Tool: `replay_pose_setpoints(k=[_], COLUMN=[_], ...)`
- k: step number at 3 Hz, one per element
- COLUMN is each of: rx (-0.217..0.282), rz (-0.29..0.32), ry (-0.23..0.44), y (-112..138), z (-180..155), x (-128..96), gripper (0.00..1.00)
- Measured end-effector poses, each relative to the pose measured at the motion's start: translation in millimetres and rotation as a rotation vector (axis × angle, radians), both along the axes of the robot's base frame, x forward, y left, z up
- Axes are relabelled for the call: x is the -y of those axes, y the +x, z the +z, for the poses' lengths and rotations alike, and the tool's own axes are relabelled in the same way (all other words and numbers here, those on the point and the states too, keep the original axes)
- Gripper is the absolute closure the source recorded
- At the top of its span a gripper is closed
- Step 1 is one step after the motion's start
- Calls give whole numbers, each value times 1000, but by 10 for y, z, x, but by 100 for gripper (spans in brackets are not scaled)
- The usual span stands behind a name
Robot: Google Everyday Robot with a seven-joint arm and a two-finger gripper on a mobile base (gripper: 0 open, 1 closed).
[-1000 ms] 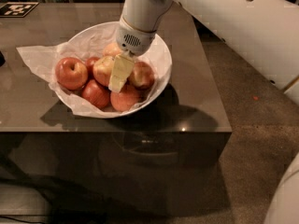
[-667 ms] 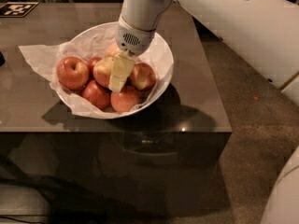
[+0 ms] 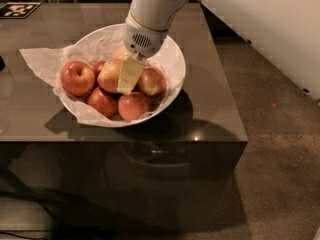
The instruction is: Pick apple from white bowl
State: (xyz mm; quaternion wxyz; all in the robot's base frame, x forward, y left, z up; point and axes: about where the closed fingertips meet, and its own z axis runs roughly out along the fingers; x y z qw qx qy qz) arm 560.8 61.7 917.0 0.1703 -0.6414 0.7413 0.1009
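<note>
The white bowl [image 3: 172, 59], lined with crumpled white paper, stands on the dark table and holds several apples. The apple [image 3: 109, 76], yellowish with an orange-red blush, lies in the middle of the pile. My gripper [image 3: 129, 77] reaches down into the bowl from the white arm above. It sits against the right side of that apple, between it and a redder apple [image 3: 153, 81]. A large red apple [image 3: 77, 77] with a yellowish patch lies at the left, and a small dark red one [image 3: 98, 66] is behind. The apple's sticker is hidden.
Two more apples [image 3: 133, 106] lie at the bowl's front. The paper [image 3: 42, 61] spills over the rim to the left. The table's front edge [image 3: 125, 141] is just below the bowl. A black-and-white marker tag [image 3: 19, 9] lies at the far left corner.
</note>
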Motion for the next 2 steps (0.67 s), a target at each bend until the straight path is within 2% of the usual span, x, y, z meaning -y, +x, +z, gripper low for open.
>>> replay_pose_setpoints(k=[1,2], rx=[30,81], rz=[-46,-72], ry=[18,46], y=[-27,-95], z=[86,269], x=[-55,-125], gripper=[100,100])
